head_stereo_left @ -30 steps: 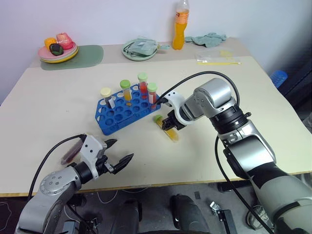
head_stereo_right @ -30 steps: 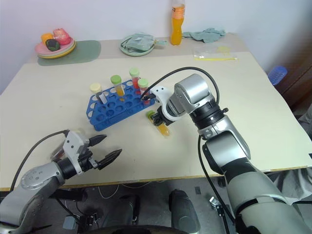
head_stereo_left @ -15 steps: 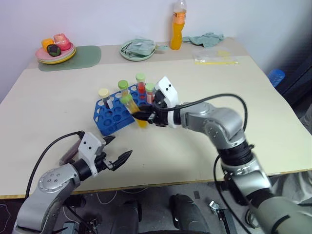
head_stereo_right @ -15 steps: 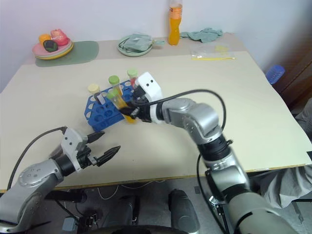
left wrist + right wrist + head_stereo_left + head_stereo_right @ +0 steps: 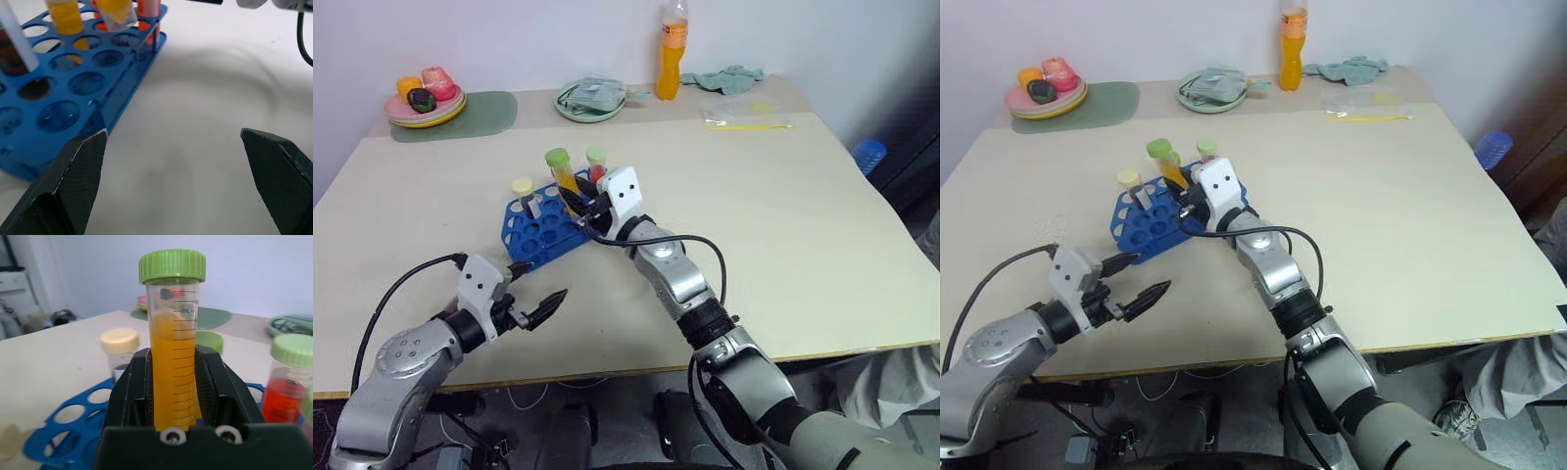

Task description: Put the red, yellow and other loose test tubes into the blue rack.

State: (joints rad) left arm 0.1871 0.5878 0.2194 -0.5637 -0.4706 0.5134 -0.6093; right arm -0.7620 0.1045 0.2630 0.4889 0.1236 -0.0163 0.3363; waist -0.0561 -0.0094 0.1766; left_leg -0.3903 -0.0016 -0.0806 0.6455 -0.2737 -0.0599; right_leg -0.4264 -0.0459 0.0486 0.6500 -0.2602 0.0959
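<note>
Now the right pincer (image 5: 173,396), clamped on the yellow-orange tube (image 5: 564,176), has lifted it off the desk (image 5: 783,215) and holds it upright over the blue rack (image 5: 540,233), ready for a hole. The left pincer (image 5: 536,305) hangs spread apart near the desk's front edge.

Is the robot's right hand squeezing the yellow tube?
Touching. In the right wrist view, the right gripper has its two black fingers pressed against both sides of the yellow tube, holding it upright above the blue rack.
</note>
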